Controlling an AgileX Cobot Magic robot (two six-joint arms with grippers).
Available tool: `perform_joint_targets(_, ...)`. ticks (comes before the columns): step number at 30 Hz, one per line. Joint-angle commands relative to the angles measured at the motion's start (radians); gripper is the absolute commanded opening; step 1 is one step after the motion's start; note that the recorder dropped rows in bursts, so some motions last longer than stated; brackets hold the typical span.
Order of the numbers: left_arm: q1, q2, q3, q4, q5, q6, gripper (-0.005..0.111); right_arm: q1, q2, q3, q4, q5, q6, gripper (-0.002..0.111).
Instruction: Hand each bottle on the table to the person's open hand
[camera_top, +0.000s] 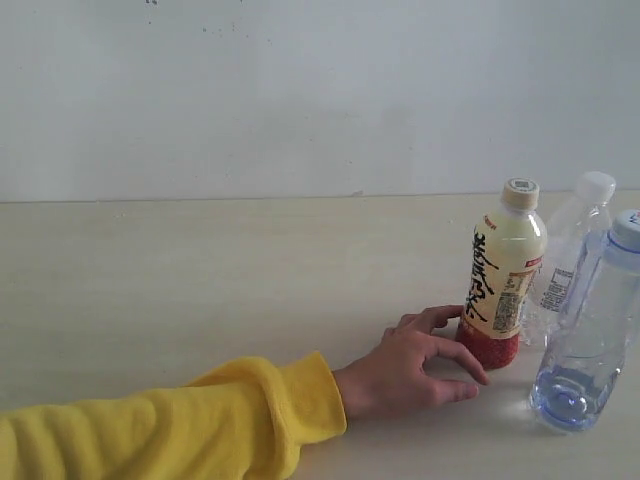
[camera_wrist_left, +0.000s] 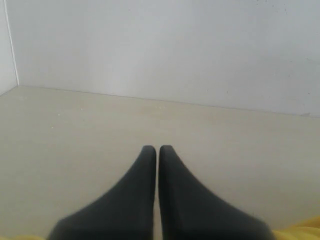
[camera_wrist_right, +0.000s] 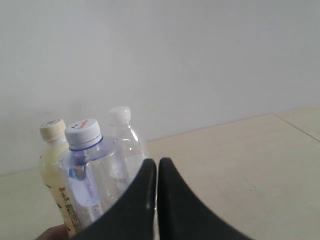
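**Broad pale beige wood-look tabletop (camera_top: 180, 270), bottles all bunched on the right**

So we've got a plain matte table with a blank white wall (camera_top: 300, 90) behind it, nothing fancy.

Closest to us in the exterior view is an arm in a bright yellow fleece sleeve (camera_top: 150, 430), coming in low from the left. The bare light-skinned hand (camera_top: 415, 365) at the end of it rests on the table. Its fingers are spread and a bit curled, with the tips right up against the red base of the middle bottle.

Just right of the hand, at the front, stands the bluish clear plastic bottle with a pale cap (camera_top: 590, 340). It is upright and near the right edge of the view. A step further back is the pale yellow drink bottle with a beige cap and red base (camera_top: 505, 275), also upright. Behind those two and peeking between them is the clear crinkled plastic bottle with a white cap (camera_top: 570, 250). All three are huddled close together.

As for the grippers, the black left gripper (camera_wrist_left: 157, 148) has its fingertips pressed together with nothing between them. It hangs over bare table, and a scrap of yellow sleeve shows at the corner of its view. The black right gripper (camera_wrist_right: 157, 161) is pinched closed the same way, also empty, and points at the bottle cluster with the bluish one nearest it.
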Motion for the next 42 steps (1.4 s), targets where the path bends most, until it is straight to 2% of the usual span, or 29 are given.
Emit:
perform_joint_targets(1, 0.003, -0.003, -0.002, 0.003, -0.001, -0.001, 0.004, -0.007, -0.006, 0.0, -0.004, 0.002, -0.002, 0.001)
perform_joint_targets(12, 0.003, -0.003, -0.002, 0.003, -0.001, -0.001, 0.004, -0.007, -0.006, 0.0, -0.004, -0.128, 0.027, 0.001)
perform_joint_targets(17, 0.003, -0.003, -0.002, 0.003, -0.001, -0.001, 0.004, -0.007, -0.006, 0.0, 0.047, -0.145, 0.178, 0.001)
perform_joint_targets(19, 0.003, -0.003, -0.002, 0.003, -0.001, -0.001, 0.004, -0.003, -0.004, -0.002, 0.015, -0.123, 0.154, 0.001)
perform_joint_targets(23, 0.003, -0.003, -0.002, 0.003, -0.001, -0.001, 0.004, 0.037, 0.024, -0.12, -0.029, -0.015, 0.135, 0.001)
perform_joint_targets(28, 0.003, -0.003, -0.002, 0.003, -0.001, -0.001, 0.004, 0.097, 0.168, -0.295, -0.033, 0.118, -0.125, 0.002)
perform_joint_targets(31, 0.003, -0.003, -0.002, 0.003, -0.001, -0.001, 0.004, 0.144, 0.278, -0.356, -0.015, 0.183, -0.3, 0.02)
perform_joint_targets(34, 0.003, -0.003, -0.002, 0.003, -0.001, -0.001, 0.004, 0.193, 0.375, -0.371, -0.007, 0.13, -0.31, 0.058)
perform_joint_targets(35, 0.003, -0.003, -0.002, 0.003, -0.001, -0.001, 0.004, 0.214, 0.437, -0.371, 0.017, 0.06, -0.267, 0.083)
perform_joint_targets(36, 0.003, -0.003, -0.002, 0.003, -0.001, -0.001, 0.004, 0.221, 0.501, -0.371, 0.038, 0.017, -0.221, 0.088)
perform_joint_targets(40, 0.003, -0.003, -0.002, 0.003, -0.001, -0.001, 0.004, 0.221, 0.647, -0.371, 0.043, -0.077, -0.191, 0.074)
perform_joint_targets(42, 0.003, -0.003, -0.002, 0.003, -0.001, -0.001, 0.004, 0.221, 0.675, -0.371, 0.069, -0.197, -0.103, 0.073)
